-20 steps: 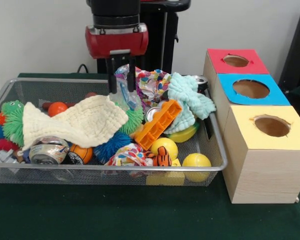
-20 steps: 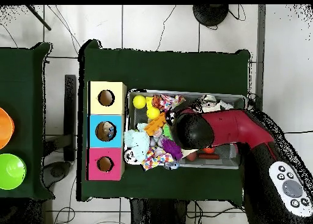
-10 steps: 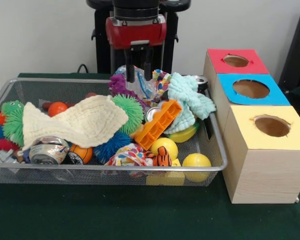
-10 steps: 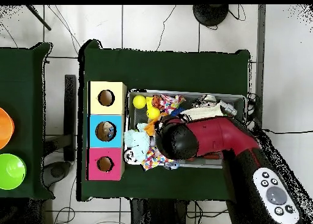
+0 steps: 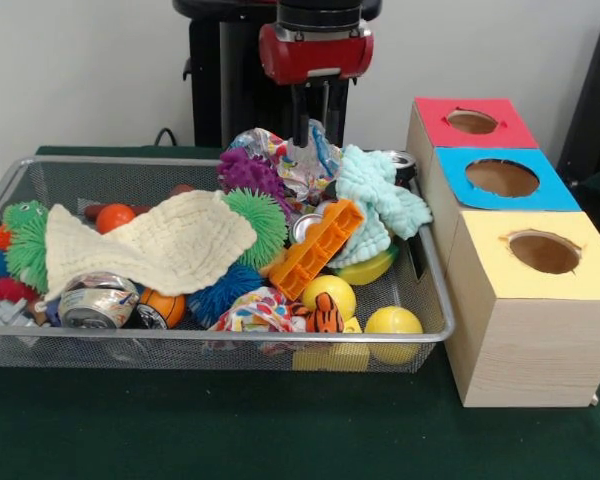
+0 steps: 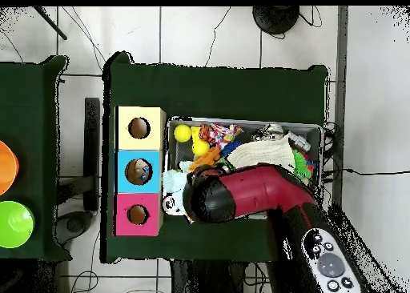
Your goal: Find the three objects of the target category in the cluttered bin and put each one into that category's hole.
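My gripper (image 5: 317, 138) hangs over the back middle of the wire bin (image 5: 210, 338), shut on a crinkly colourful wrapper (image 5: 288, 160) that trails down to the left onto the pile. Just right of it lies a teal cloth (image 5: 375, 200). Three wooden boxes stand right of the bin, with a red hole (image 5: 472, 121), a blue hole (image 5: 501, 177) and a yellow hole (image 5: 543, 252). From overhead, the red arm (image 6: 240, 195) covers the bin's lower side, and the gripper itself is hidden under it.
The bin also holds a cream cloth (image 5: 150, 245), an orange block (image 5: 318, 247), yellow balls (image 5: 393, 325), a can (image 5: 95, 300), and green (image 5: 260, 225) and purple (image 5: 245, 170) spiky balls. Green cloth covers the table (image 5: 280, 430).
The gripper has travelled right along the bin's back, toward the boxes, dragging the colourful wrapper with it. The purple spiky ball is now uncovered.
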